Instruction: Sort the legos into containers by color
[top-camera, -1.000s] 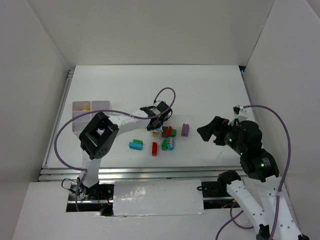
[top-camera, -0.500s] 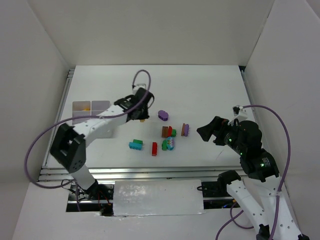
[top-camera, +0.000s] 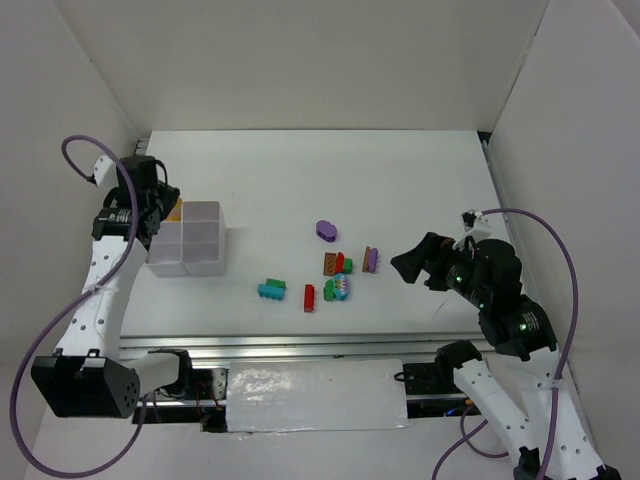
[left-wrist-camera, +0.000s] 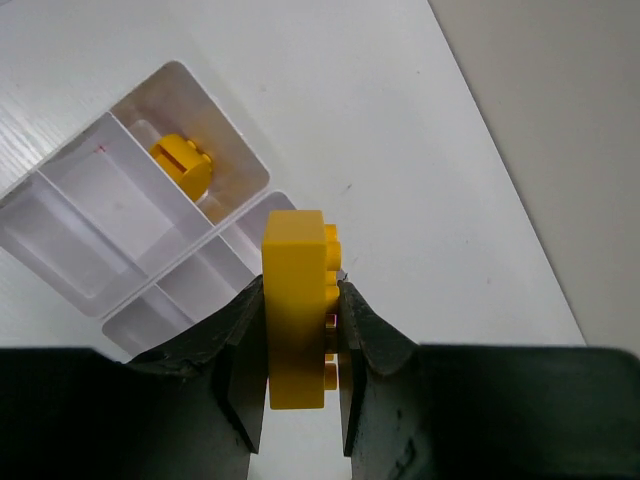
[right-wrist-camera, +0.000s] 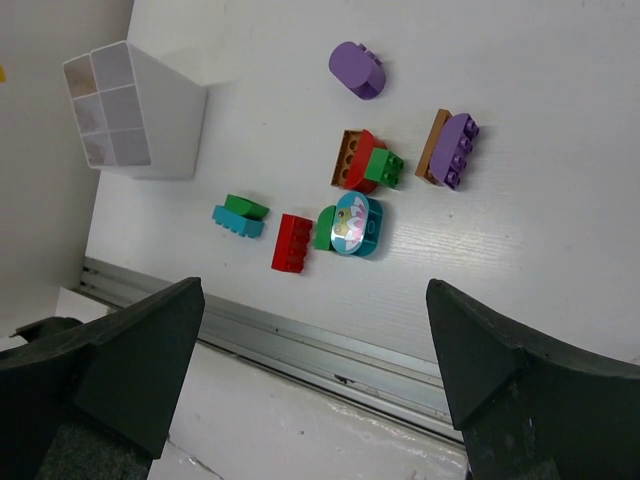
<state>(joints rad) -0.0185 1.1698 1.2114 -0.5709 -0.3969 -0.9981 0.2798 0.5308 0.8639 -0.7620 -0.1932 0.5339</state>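
Nearest the arms' bases, the right fingers (right-wrist-camera: 120, 360) hung above the table (top-camera: 400, 170), well to the right of the tray (top-camera: 190, 262), spread wide apart and holding nothing. The loose legos lay on the table between those fingers and the tray. Closest to the near edge, right of the tray and a little nearer than it, sat a teal brick (top-camera: 270, 291) with a green piece touching its far side. A red brick (top-camera: 309, 297) lay just beside it, further from the tray. Beyond that, a teal oval (top-camera: 341, 287) touched another green piece. A step farther back, level with the tray's near wall, a brown, red and green cluster (top-camera: 336, 264) sat close together. A purple studded brick (top-camera: 371, 259), joined to a brown one, lay just to its right. Farther still, level with the tray's middle, a purple oval (top-camera: 326, 231) lay alone. The white tray itself stood at the table's left side, its six compartments in a two-by-three grid. The left fingers (left-wrist-camera: 240, 350) hovered over its far left corner, clamped on a yellow studded brick (left-wrist-camera: 293, 290). In the left wrist view that brick hung above the tray's rim, next to a corner compartment in which a yellow round piece (left-wrist-camera: 183, 165) lay.
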